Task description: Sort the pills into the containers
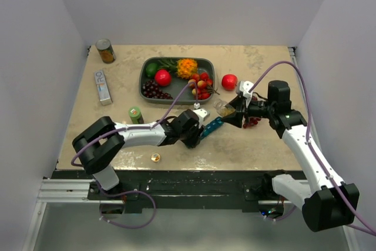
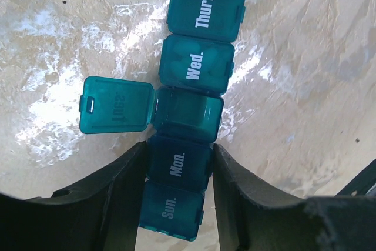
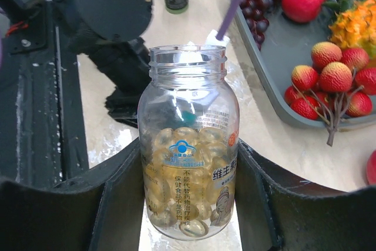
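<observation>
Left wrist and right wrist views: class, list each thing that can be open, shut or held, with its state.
Teal plastic pill-organiser strip: Tuesday lid open, other visible lids shut.
Clear bottle of yellow capsules: uncapped, partly full.
Left gripper: shut on the strip.
Right gripper: shut on the bottle.

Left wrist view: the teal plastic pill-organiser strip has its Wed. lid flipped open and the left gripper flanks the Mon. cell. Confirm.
Wrong lid. In the left wrist view, the teal plastic pill-organiser strip has its Tues. lid flipped open; the Wed. lid is shut. The left gripper does flank the Mon. cell.
</observation>
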